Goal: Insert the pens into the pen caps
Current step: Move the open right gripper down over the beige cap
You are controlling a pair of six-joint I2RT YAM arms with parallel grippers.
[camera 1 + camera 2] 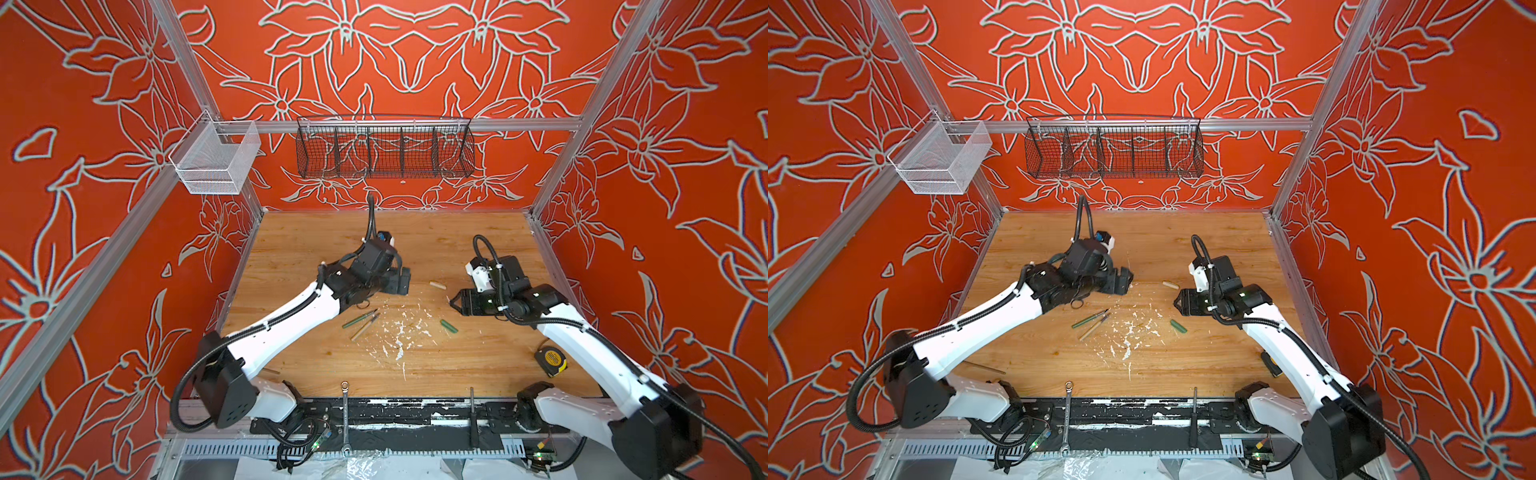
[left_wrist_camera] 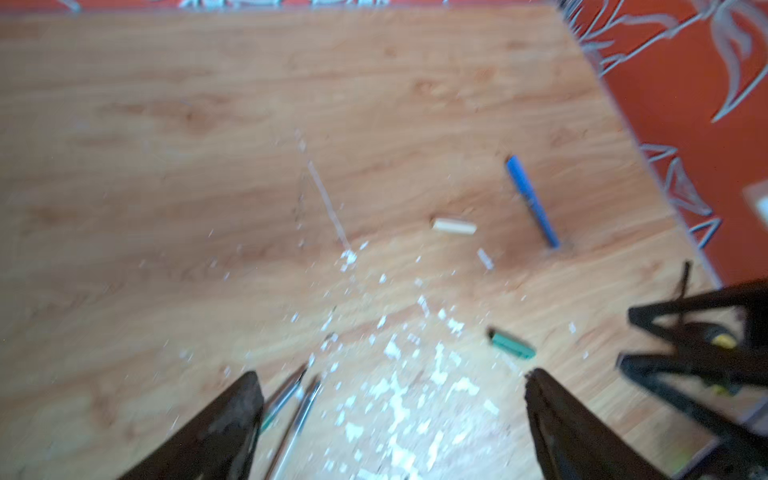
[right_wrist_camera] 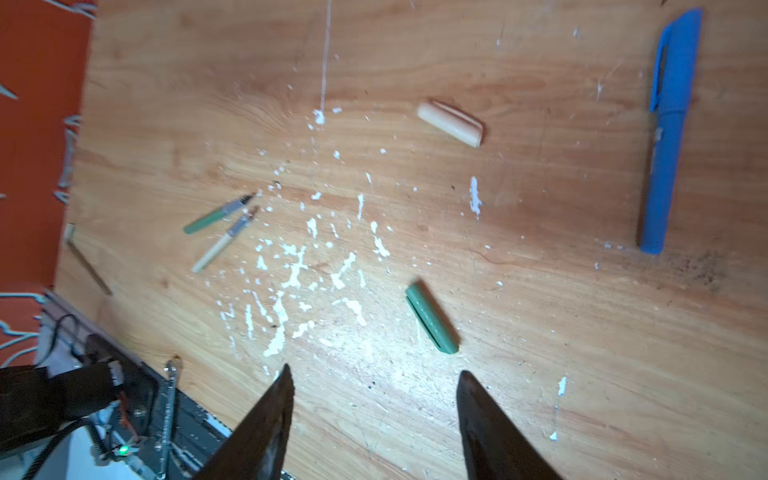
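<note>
Two uncapped, light, stiff, slippery-looking sticks, green pen (image 3: 208,219) and tan pen (image 3: 222,242), are inviting a mid-barrel hold. Left fingers (image 2: 224,424) and right fingers (image 3: 266,424) are standing spread, empty.

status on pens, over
Left end effector open, right end effector open, both empty. Blue pen capped; green pen, tan pen uncapped, green cap, tan cap loose. Paint flecks between.

The wooden tabletop (image 1: 415,232) lies open along its far edge. Between the green pen (image 1: 359,318) and tan pen (image 1: 365,327), lying close together, and the green cap (image 1: 449,326) only paint flecks (image 1: 400,332) lie; the tan cap (image 1: 437,285) sits apart, and a tape measure (image 1: 550,361) crowds the right edge.
</note>
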